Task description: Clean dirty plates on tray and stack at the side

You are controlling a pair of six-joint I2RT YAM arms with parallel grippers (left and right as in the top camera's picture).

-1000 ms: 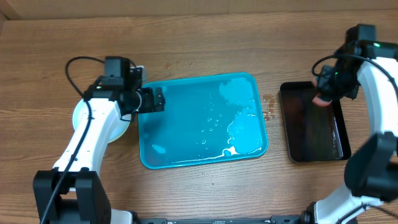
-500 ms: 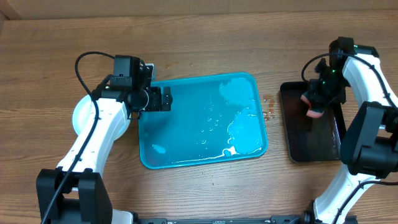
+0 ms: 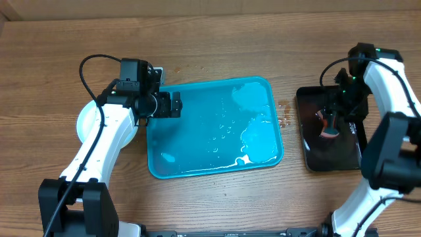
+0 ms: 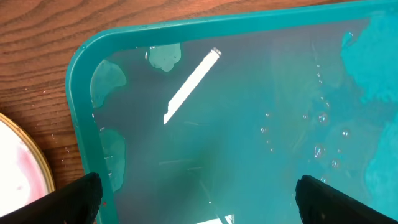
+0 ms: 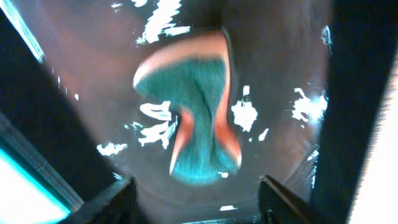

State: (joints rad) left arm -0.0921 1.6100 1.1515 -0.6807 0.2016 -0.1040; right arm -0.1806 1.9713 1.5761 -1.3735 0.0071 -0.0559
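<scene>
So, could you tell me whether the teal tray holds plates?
No plates: the tray holds only soapy water; a plate sits beside it.

A brown wood-grain table [image 3: 217,39] spans the whole view.

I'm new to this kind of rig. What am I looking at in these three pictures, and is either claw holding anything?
Two white robot arms stand at a wooden table, each ending in a two-finger claw. One picture looks down from above; the other two come from cameras on the wrists, showing their own fingers at the bottom edge. In the middle lies the teal tray, wet, with no plates on it. The left gripper hangs open over its upper left corner, holding nothing. Beside that arm, off the tray, sit the plates; their number is hidden. On the right, a black tray holds a teal and orange sponge. The right gripper above it looks open, not pinching the sponge.
</scene>
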